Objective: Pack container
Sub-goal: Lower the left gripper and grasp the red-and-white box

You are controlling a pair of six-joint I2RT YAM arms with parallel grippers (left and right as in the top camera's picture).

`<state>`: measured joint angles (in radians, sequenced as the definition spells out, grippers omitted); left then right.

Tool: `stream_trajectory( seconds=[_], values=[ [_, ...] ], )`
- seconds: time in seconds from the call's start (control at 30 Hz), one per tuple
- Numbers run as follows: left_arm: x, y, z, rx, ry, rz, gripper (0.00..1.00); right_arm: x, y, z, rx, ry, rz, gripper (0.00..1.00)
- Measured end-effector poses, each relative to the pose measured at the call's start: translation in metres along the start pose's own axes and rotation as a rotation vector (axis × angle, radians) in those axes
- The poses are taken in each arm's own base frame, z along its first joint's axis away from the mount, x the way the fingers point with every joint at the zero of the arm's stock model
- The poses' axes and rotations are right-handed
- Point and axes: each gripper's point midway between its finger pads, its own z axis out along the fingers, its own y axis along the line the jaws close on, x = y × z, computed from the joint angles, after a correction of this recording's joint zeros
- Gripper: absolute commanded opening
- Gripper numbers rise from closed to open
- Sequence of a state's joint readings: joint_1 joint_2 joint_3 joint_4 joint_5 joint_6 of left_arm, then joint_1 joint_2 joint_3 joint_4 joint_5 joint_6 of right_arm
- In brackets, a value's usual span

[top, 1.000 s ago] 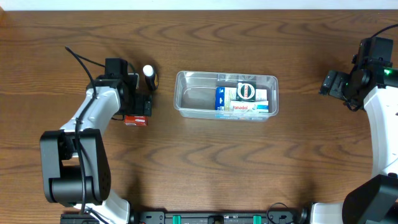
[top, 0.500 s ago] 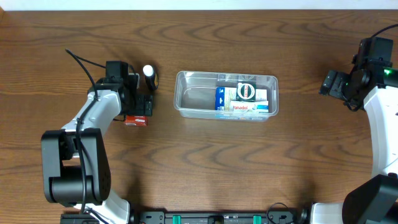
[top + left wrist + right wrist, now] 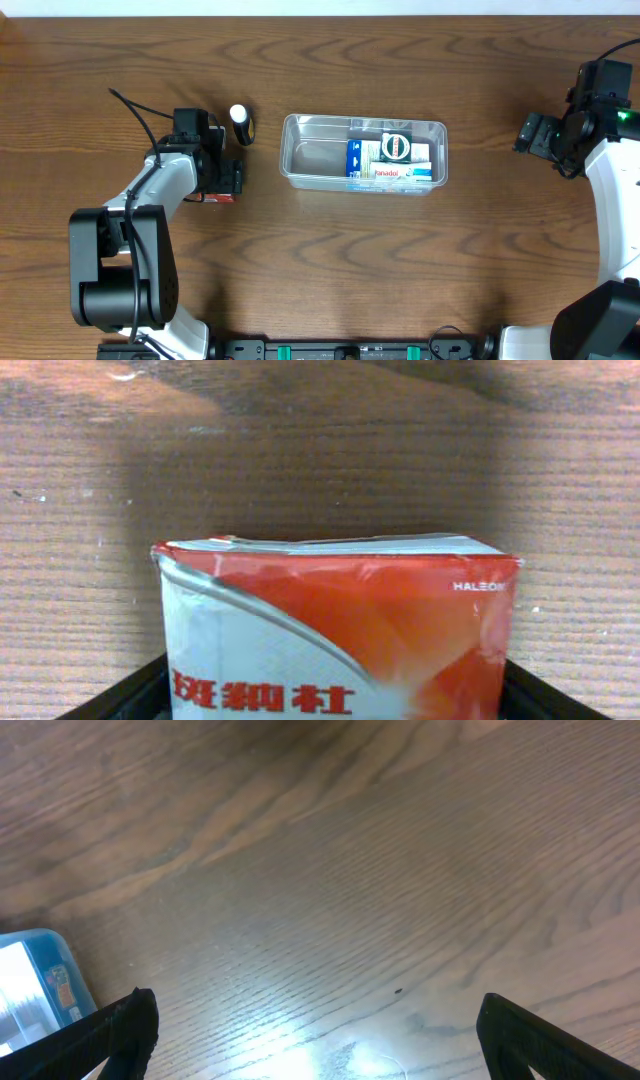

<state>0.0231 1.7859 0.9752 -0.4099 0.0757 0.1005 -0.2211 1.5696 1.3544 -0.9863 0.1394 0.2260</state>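
**Left gripper at a small box, left of the container**

The container (image 3: pixel 300 152) lies on the table (image 3: pixel 330 262) with boxes, one of them dark with a round white logo (image 3: pixel 397 146), filling its right half (its left half is bare). The left gripper (image 3: pixel 222 188) is down just off the container's left end, not touching it. Its jaws stand either side of a red-and-white box (image 3: pixel 330 610) that fills the gap between them, and I cannot tell whether they press on it. A black-and-white bottle (image 3: pixel 240 122) stands near the container's upper left corner. The right gripper (image 3: pixel 318 1032) hangs well to the container's right over bare wood, jaws spread and holding nothing.
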Motion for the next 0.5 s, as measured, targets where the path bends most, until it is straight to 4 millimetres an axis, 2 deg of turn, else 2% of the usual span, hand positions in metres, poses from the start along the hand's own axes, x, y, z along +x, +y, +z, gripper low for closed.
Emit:
stream_trajectory(
  seconds=[0.27,0.37,0.5],
  values=[
    [-0.0018,0.0003,0.0,-0.001,-0.007,0.0,0.77,0.0,0.0,0.0,0.0,0.0,0.0,0.99],
    [-0.0004,0.0002,-0.0004,-0.001,-0.002,0.0,0.73,0.0,0.0,0.0,0.0,0.0,0.0,0.99],
    [-0.0032,0.0002,-0.0067,-0.001,-0.018,0.001,0.73,0.0,0.0,0.0,0.0,0.0,0.0,0.99]
  ],
)
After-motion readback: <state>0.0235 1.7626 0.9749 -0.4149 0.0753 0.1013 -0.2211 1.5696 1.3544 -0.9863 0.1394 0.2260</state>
